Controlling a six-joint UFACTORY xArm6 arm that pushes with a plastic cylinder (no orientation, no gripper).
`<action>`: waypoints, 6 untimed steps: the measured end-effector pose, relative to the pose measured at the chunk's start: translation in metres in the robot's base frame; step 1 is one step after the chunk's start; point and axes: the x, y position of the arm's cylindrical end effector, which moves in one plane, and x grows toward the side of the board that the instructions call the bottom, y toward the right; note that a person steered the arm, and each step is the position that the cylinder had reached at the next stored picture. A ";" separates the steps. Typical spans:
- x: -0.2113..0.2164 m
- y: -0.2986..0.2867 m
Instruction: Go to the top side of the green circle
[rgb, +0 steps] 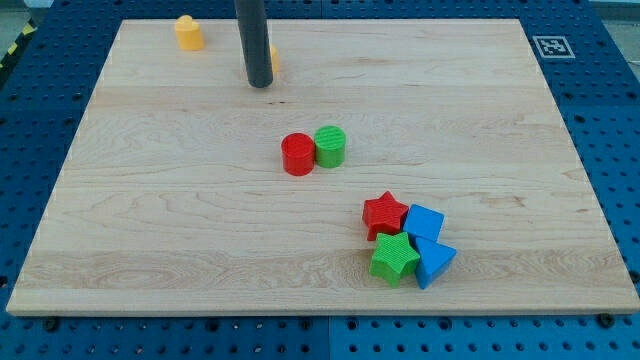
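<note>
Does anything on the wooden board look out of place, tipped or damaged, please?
Nothing stands out. All blocks sit flat on the wooden board. My tip partly hides a yellow block, up and left of the green circle, which touches the red circle.

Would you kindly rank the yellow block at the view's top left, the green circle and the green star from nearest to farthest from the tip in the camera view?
Measured from my tip:
1. Yellow block, up and toward the view's left, by the board's top edge.
2. Green circle, down and toward the view's right, touching the red circle.
3. Green star, in the cluster at the view's bottom right.
</note>
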 end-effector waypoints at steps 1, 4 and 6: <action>0.012 0.062; 0.053 0.090; 0.061 0.078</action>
